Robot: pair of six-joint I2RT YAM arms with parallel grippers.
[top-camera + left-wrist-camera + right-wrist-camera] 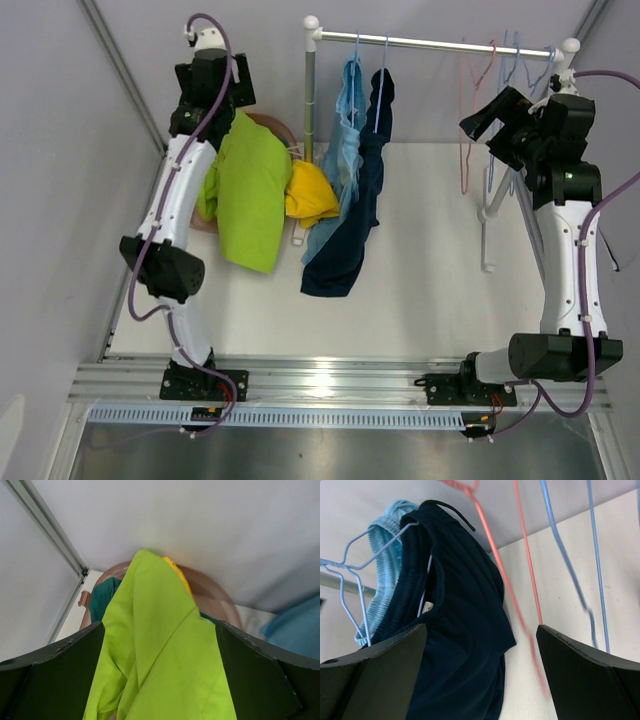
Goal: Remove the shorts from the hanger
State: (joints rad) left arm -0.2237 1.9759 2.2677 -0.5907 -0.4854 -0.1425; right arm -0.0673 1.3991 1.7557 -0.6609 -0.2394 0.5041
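Over the worktop (430,290), navy shorts (350,230) and light blue shorts (350,110) are hanging from the rail (440,42). Lime green shorts (250,190) are draping loose between the wide-spread fingers of the left pincer (160,625), above the basket (210,592); I judge this to be the drop-off step. The right pincer (481,627), also gaping, is facing the navy pair, and the next move calls for closing on its waistband.

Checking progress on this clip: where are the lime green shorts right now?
In the top view the lime green shorts are on the left, by the left arm, beside the yellow shorts.

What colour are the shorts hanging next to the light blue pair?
Navy shorts, clearest in the right wrist view.
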